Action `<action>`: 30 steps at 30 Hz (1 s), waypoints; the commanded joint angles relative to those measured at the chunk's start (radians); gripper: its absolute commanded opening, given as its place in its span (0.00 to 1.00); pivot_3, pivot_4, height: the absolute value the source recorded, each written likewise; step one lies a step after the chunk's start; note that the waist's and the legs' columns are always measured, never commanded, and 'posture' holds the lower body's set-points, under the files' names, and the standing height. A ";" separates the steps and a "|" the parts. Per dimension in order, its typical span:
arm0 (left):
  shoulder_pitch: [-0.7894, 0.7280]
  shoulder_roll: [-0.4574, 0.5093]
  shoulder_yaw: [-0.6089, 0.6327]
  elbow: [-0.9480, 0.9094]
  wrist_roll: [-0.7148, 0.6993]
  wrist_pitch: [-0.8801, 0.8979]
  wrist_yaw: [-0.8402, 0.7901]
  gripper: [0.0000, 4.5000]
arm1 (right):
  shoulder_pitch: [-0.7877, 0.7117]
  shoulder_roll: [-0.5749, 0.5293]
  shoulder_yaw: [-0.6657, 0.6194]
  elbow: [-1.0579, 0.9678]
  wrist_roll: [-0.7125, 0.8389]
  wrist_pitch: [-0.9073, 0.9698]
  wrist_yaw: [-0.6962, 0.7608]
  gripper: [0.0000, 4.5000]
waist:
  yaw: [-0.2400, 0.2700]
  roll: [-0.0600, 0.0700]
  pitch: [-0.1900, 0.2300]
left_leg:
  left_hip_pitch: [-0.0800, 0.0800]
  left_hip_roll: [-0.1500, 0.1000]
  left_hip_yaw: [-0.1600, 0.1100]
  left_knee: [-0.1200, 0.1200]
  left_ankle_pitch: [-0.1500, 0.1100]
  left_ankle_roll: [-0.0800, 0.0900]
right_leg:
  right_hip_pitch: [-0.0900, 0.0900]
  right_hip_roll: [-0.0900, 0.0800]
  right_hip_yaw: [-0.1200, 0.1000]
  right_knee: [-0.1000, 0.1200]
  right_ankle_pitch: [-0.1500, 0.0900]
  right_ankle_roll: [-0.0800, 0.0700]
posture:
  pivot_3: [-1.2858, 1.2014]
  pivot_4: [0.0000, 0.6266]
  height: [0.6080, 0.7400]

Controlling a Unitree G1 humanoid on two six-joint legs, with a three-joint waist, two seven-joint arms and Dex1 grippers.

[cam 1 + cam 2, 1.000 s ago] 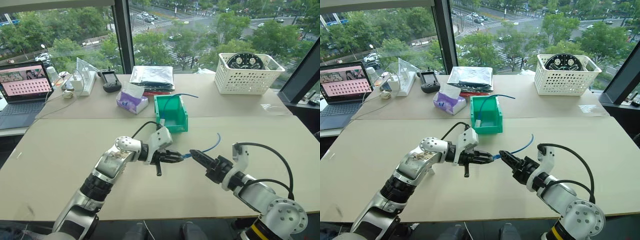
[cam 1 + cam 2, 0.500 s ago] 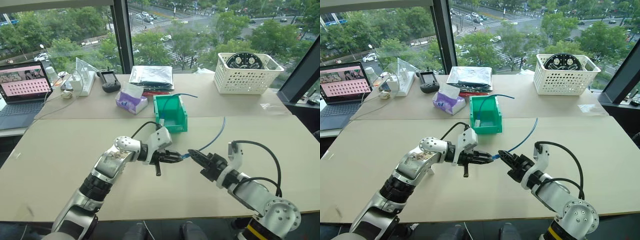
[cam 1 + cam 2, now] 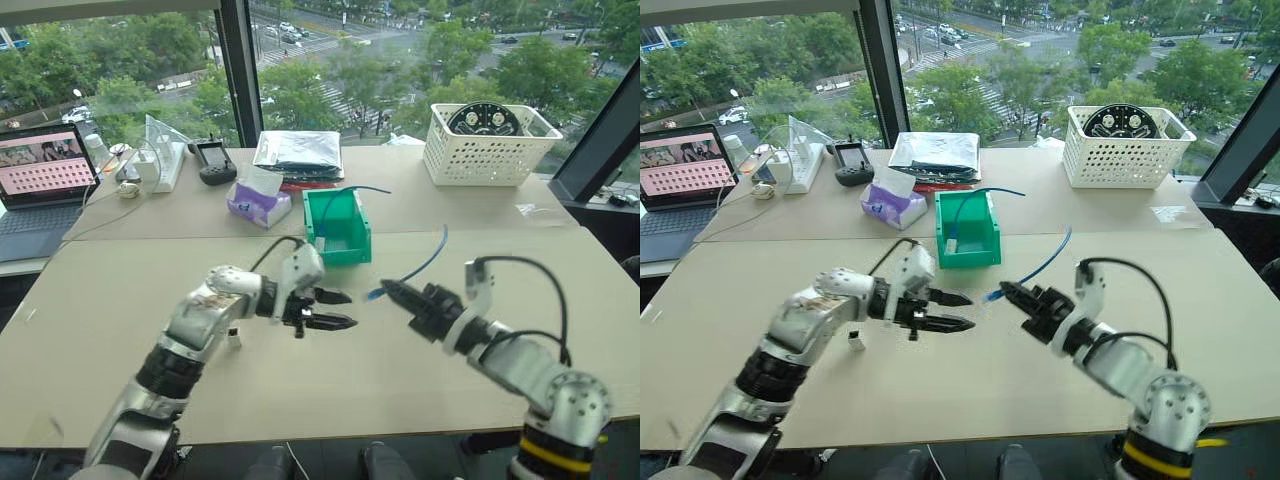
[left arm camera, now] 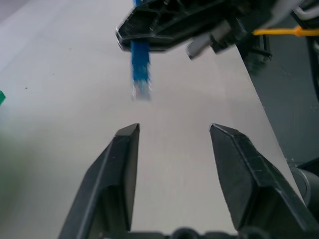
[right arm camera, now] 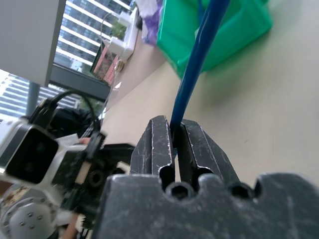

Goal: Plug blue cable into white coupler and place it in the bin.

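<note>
The right pincer [image 3: 388, 290] is clamped on the blue cable [image 3: 425, 262] close to its plug end, its two fingers [image 5: 197, 149] pressed flat against the cord, and it hangs above the tabletop [image 3: 110, 290] at about 4 o'clock from the green bin [image 3: 338, 226]. From the grip the cable rises in a gentle curve toward 1 o'clock, its far end free in the air, while the short plug tip [image 4: 141, 88] sticks out toward the left pincer [image 3: 342, 309]. The left pincer stands wide apart and holds nothing; its black fingers [image 4: 122, 164] point at the plug from the 9 o'clock side, with a clear gap between tip and plug. A small white block, which may be the white coupler [image 3: 233, 339], lies on the tabletop beneath the left forearm, at about 8 o'clock from the left pincer. The bin sits at 12 o'clock from the left pincer and at about 10 to 11 o'clock from the right one, with another blue cord [image 3: 356, 189] arching over its rim. A white lattice basket [image 3: 485, 158] stands at the far right, a laptop [image 3: 45, 180] at the far left.
</note>
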 commanded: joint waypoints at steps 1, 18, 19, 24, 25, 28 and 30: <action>-0.031 0.046 0.151 -0.066 -0.103 0.062 0.035 0.89 | -0.058 -0.129 0.011 0.090 0.047 -0.012 0.113 0.00 | 0.004 0.000 0.001 | -0.001 0.000 0.000 0.000 0.000 0.000 | 0.000 0.000 0.000 -0.001 0.000 0.000 | 0.52 0.24 0.90; 0.538 0.277 0.738 -0.324 -0.232 0.144 0.226 0.99 | -0.446 -0.400 0.396 0.438 -0.488 0.022 0.877 0.00 | -0.007 -0.001 0.006 | 0.000 0.001 0.003 -0.004 -0.001 0.001 | -0.001 -0.001 0.002 -0.005 0.002 -0.003 | 0.52 0.24 0.90; 0.569 0.255 0.739 -0.350 -0.225 0.134 0.260 0.99 | -0.463 -0.399 0.416 0.450 -0.526 0.013 0.910 0.00 | -0.002 -0.001 0.006 | 0.000 0.000 0.002 -0.004 -0.001 0.001 | -0.001 -0.001 0.001 -0.006 0.002 -0.003 | 0.52 0.24 0.90; 0.710 0.019 0.721 -0.522 -0.239 0.078 0.478 0.99 | -0.528 -0.378 0.469 0.518 -0.667 -0.020 1.037 0.00 | 0.015 -0.003 0.006 | -0.002 0.000 0.003 -0.005 -0.001 0.001 | 0.001 -0.003 0.000 -0.014 0.007 -0.004 | 0.52 0.24 0.90; 0.763 -0.031 0.689 -0.559 -0.189 0.051 0.535 0.99 | -0.536 -0.374 0.474 0.530 -0.690 -0.024 1.059 0.00 | 0.015 -0.003 0.007 | -0.002 0.000 0.003 -0.005 -0.001 0.002 | 0.001 -0.004 0.000 -0.014 0.008 -0.004 | 0.52 0.24 0.90; 0.890 -0.181 0.634 -0.633 -0.078 -0.021 0.695 0.99 | -0.554 -0.362 0.477 0.557 -0.746 -0.030 1.105 0.00 | 0.015 -0.004 0.006 | -0.003 -0.001 0.004 -0.005 -0.002 0.003 | 0.000 -0.005 0.000 -0.014 0.009 -0.005 | 0.52 0.24 0.90; 0.968 -0.269 0.571 -0.662 -0.066 -0.034 0.753 0.99 | -0.564 -0.361 0.479 0.575 -0.777 -0.041 1.130 0.00 | 0.022 -0.004 0.006 | -0.003 -0.002 0.003 -0.006 -0.002 0.003 | -0.001 -0.006 0.000 -0.013 0.009 -0.005 | 0.52 0.24 0.90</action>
